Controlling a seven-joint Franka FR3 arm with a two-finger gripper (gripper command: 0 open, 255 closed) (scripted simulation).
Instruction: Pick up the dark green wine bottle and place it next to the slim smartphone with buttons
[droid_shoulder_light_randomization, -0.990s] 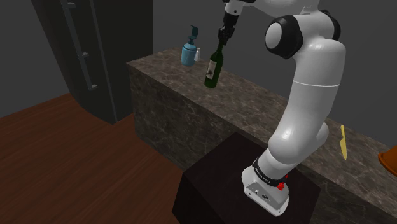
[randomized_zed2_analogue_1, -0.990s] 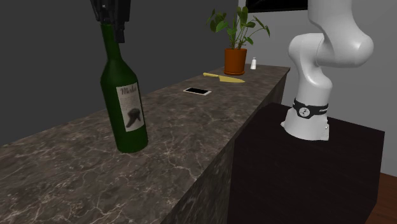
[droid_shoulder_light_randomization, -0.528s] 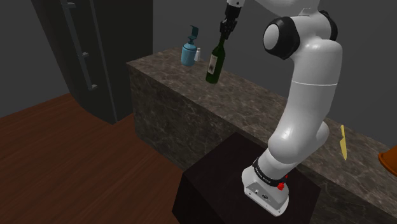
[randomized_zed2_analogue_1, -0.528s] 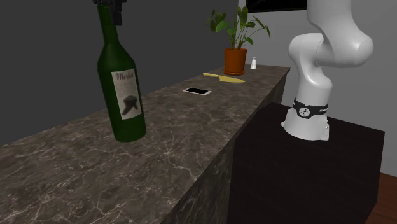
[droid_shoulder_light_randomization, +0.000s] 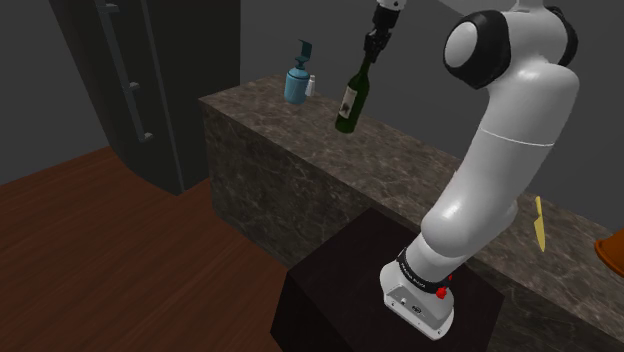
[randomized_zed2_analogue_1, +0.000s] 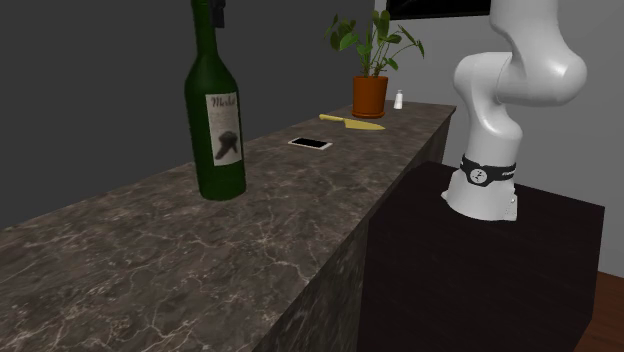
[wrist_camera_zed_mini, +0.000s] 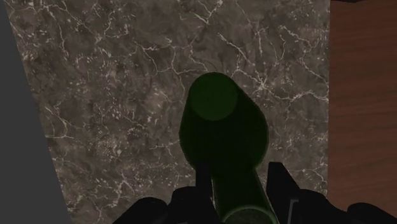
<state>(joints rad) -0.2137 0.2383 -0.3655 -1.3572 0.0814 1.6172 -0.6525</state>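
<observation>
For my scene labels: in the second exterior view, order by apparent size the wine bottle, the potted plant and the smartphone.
1. dark green wine bottle, though nearest the camera
2. green plant in orange pot
3. slim white smartphone

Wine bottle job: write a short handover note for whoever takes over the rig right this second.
Gripper: shut on the neck of the bottle.
Bottle: dark green, hanging slightly tilted from the gripper and seemingly just clear of the counter.
Phone: lying flat further along the counter, near the yellow knife and the plant pot, well away from the bottle.
Done: the bottle is grasped and lifted.
Left: carry it along the counter to the phone, set it upright beside the phone without touching it, then open the gripper and pull back.
</observation>
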